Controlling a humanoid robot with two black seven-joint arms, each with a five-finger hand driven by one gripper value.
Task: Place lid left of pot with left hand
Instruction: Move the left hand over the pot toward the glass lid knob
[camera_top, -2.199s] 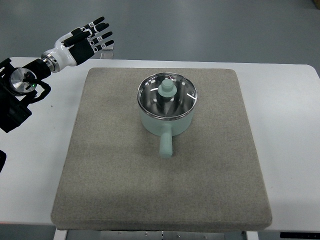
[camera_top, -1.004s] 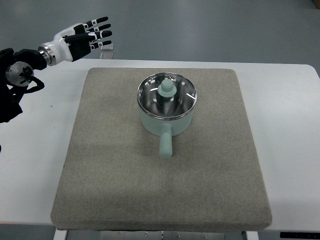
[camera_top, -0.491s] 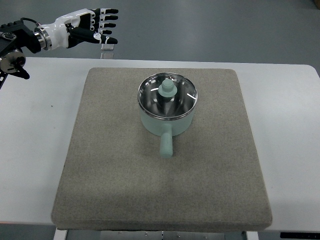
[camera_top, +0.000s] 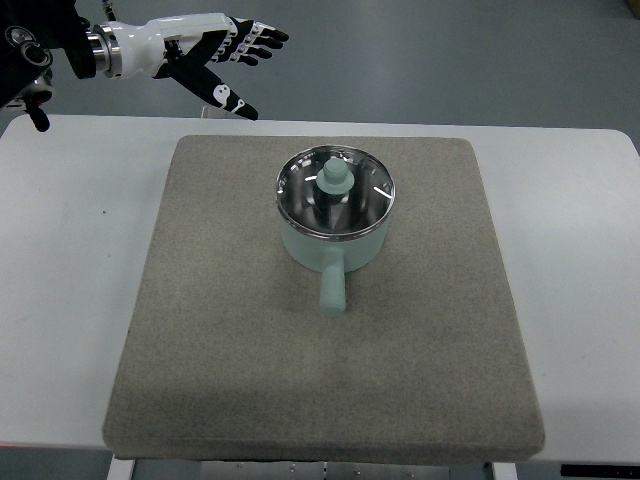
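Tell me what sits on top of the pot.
A glass lid with a pale green knob covers the pot. Through the glass only reflections and the shiny inner wall show; whether anything lies inside cannot be told.
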